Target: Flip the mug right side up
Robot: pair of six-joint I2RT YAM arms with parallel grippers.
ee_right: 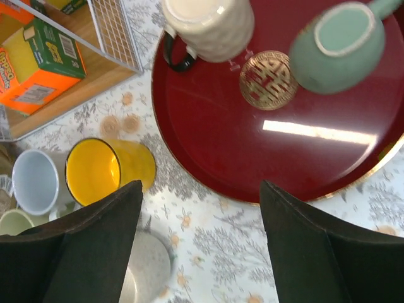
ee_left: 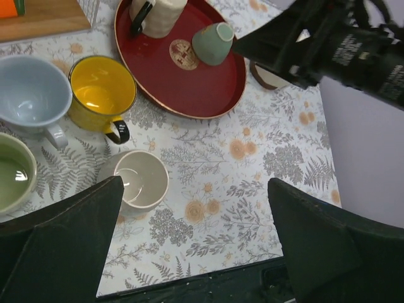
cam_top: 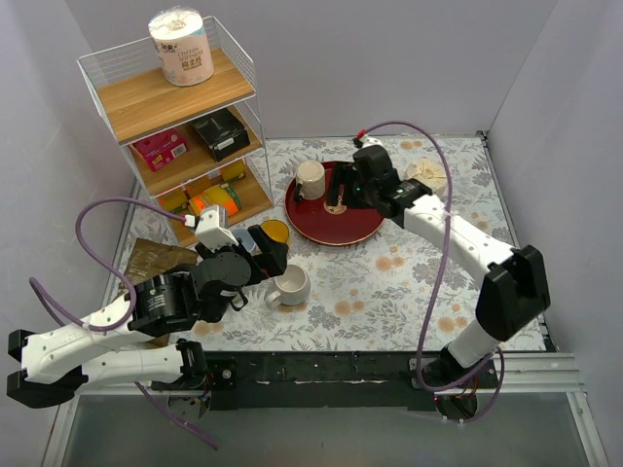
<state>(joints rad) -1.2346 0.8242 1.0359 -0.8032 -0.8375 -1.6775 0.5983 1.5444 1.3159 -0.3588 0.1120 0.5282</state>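
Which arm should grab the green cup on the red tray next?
Right. The right gripper, open, hangs over the red tray near the green cup. The left gripper, also open, is off the tray by the beige mug, farther away.

The left arm (cam_top: 68, 352) and right arm (cam_top: 458, 238) have white links, black joints, looping purple cables (cam_top: 80, 233) and broad black fingers (ee_left: 63, 246).

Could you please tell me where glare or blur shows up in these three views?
Right wrist: a bright streak of glare on the red tray, and the beige mug at the bottom edge looks soft. Left wrist: a shine inside the yellow mug, and the dark fingers are fairly sharp. Top view: even light, soft shadows.
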